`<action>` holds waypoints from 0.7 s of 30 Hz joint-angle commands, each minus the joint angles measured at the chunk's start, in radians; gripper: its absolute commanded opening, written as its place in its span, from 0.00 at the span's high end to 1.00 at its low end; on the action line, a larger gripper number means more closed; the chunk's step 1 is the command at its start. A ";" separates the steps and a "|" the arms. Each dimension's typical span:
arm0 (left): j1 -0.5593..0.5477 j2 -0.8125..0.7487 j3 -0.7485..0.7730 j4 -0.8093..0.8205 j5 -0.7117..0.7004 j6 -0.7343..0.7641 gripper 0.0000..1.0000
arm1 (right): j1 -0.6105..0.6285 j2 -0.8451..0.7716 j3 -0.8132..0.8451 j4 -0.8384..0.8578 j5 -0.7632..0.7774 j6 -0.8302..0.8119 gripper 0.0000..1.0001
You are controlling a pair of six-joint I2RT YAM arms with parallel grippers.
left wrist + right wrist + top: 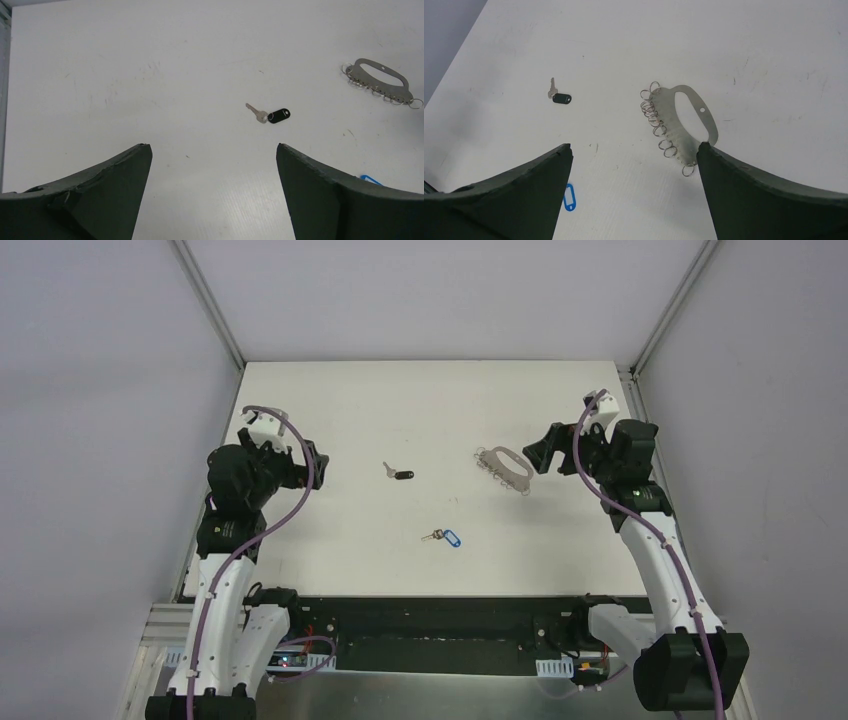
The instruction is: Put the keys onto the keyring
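Starting on the left: the left gripper (214, 150) hangs over the table (330, 400), jaws spread wide, nothing between them, well away from the keyring (669, 122).

Next along, the black-tagged key (272, 115) lies flat, well to the left of the keyring and clear of everything. It looks light and stiff, with a thin, slick metal blade lying flush on the surface. My pick is the metal head, which is wider. Pinch it across the edges so the blade is left sticking out.

Then the blue-tagged key (447, 537), left of the keyring and nearer the arm bases. Its tag sits on a small link, so I'd expect it to swing once lifted. Better to take the key itself than the tag.

Now the keyring itself. It's a thin, pale metal plate with an oval cut-out, and a row of small wire rings dangles along its near-left edge. It seems light enough to slide at a nudge. The plain band opposite the rings is the place to clamp it. The rings themselves look springy and fiddly.

Far right, the right gripper (634, 147) hovers just beside the keyring, fingers wide apart, holding nothing. One finger blocks the view of the plate's nearest end.
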 commanded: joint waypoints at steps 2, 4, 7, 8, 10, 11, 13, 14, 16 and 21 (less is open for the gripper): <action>0.007 -0.016 -0.021 0.014 0.004 -0.023 0.00 | 0.002 -0.013 0.008 0.011 -0.012 -0.011 0.02; 0.007 -0.018 -0.033 0.022 0.021 -0.025 0.00 | 0.003 -0.006 0.007 0.013 -0.003 -0.012 0.02; 0.007 -0.008 -0.034 0.008 0.032 -0.023 0.00 | 0.002 0.003 0.008 0.013 -0.003 -0.017 0.02; 0.007 -0.005 -0.029 -0.004 0.039 -0.010 0.00 | 0.002 0.007 0.009 0.014 -0.005 -0.020 0.02; 0.006 0.002 -0.008 -0.048 0.060 0.034 0.00 | 0.006 0.022 0.013 0.017 0.005 -0.022 0.02; 0.006 0.009 0.002 -0.063 0.065 0.045 0.00 | 0.013 0.036 0.020 0.017 0.029 -0.024 0.02; 0.001 0.033 0.025 -0.097 0.069 0.059 0.00 | 0.044 0.090 0.056 -0.006 0.110 -0.037 0.02; -0.007 0.049 0.039 -0.115 0.067 0.070 0.00 | 0.063 0.129 0.087 -0.028 0.155 -0.054 0.02; -0.023 0.093 0.070 -0.150 0.053 0.083 0.00 | 0.103 0.223 0.158 -0.069 0.273 -0.080 0.02; -0.068 0.180 0.126 -0.201 0.015 0.088 0.00 | 0.181 0.526 0.355 -0.170 0.399 -0.159 0.02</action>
